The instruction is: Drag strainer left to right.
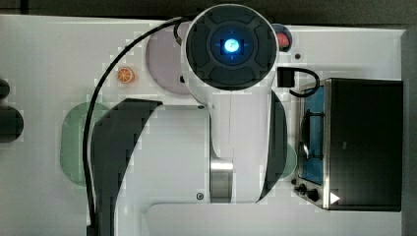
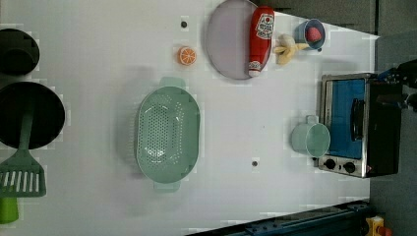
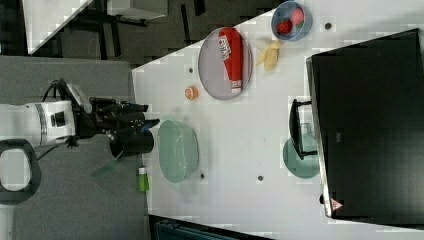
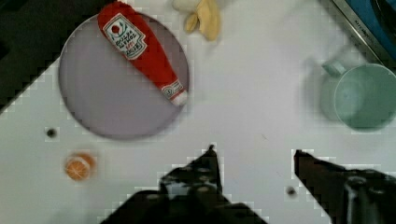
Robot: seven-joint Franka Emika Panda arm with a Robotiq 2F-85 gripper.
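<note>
While claw point(image 4: 254, 156) gapes — one strainer point(image 2: 168, 132) (one cup point(image 2: 311, 139))

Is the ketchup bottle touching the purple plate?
Touching. In the left view the ketchup bottle lies across the purple plate, overlapping its rim.

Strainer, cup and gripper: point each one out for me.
strainer point(image 2: 167, 132), left view, perforated bottom.
cup point(image 2: 312, 139), left view, inside of the bowl.
gripper point(image 4: 254, 156), wrist view, gap midway between its open fingertips.
</note>
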